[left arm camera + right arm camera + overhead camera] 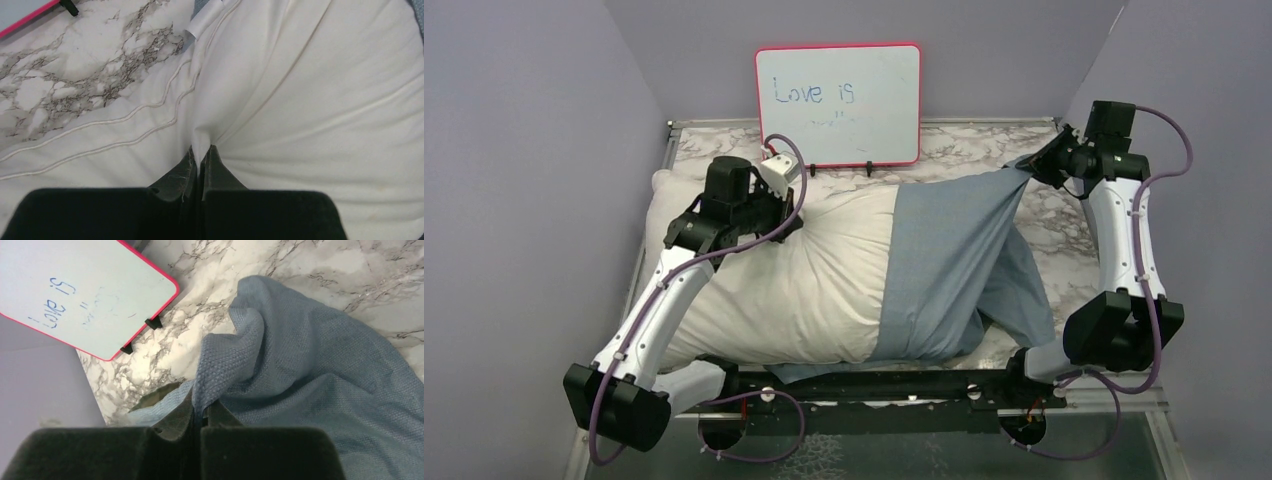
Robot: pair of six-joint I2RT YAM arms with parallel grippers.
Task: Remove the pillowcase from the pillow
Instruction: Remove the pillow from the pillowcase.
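**A:** Left side, what are the fingers doing?
**B:** Left gripper is closed. Its fingers are pressed together, pinching a fold of the white pillow near the double-stitched seam. The fabric ridges up from the tips.
**A:** Right?
**B:** Right gripper has no gap either. It clamps a bunched corner of the blue-grey pillowcase. In the top view the cloth runs taut from the pillow to the tips, at the far right of the marble table.
**A:** Where does the case sit?
**B:** It covers only the pillow's right end, and the left part is bare white. Loose cloth drapes off the right side. The pillow lies across the table in front of the red-framed whiteboard.
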